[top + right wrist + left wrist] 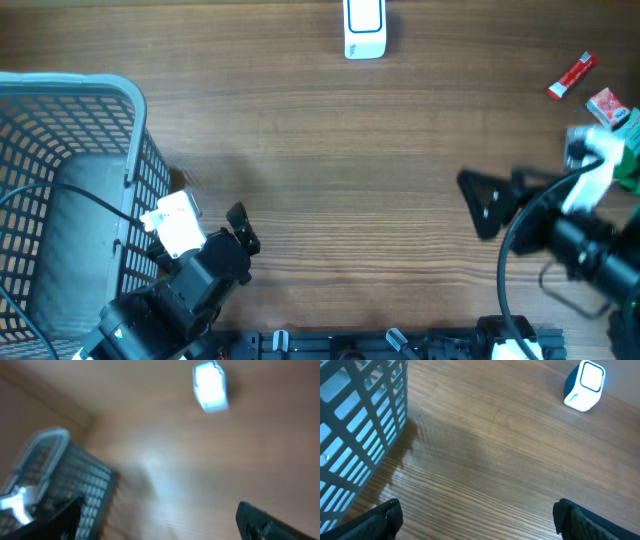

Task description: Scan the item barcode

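The white and blue barcode scanner [364, 28] stands at the far middle edge of the table; it also shows in the left wrist view [584, 386] and, blurred, in the right wrist view [210, 386]. Small items lie at the far right: a red tube [571, 76], a red box [606, 104] and a green pack [628, 150] partly hidden by the right arm. My left gripper [243, 228] [477, 512] is open and empty beside the basket. My right gripper [478, 203] [160, 512] is open and empty, left of the items.
A blue-grey mesh basket [135, 110] fills the left side, its wall [365, 420] close to my left fingers, and its rim [42, 442] shows in the right wrist view. Bare wood lies between the arms and the scanner.
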